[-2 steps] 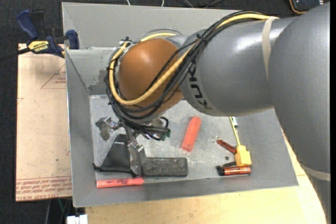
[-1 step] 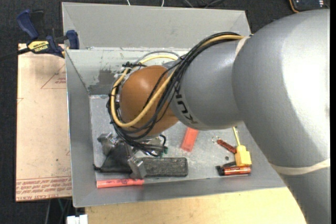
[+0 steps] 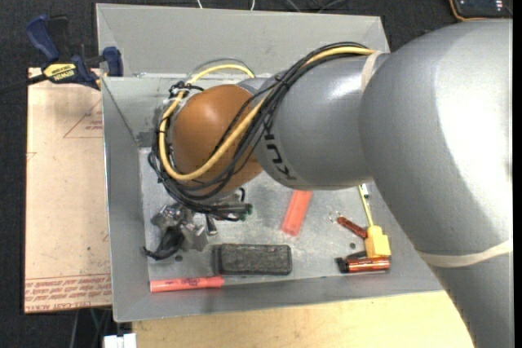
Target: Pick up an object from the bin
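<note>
My gripper [image 3: 183, 222] hangs low at the bin's front left, just under the arm's wrist. A small black curved thing [image 3: 162, 246] lies right below it on the bin floor, touching or almost touching it. To the right of that lies a dark grey rectangular block [image 3: 251, 259]. A thin red marker [image 3: 186, 284] lies along the front wall, below the gripper.
A short orange-pink bar [image 3: 296, 211] lies in the middle of the floor. At the front right are a yellow and red tool [image 3: 371, 241] and a small copper-coloured cylinder [image 3: 364, 263]. The arm and its orange cover hide the back of the bin.
</note>
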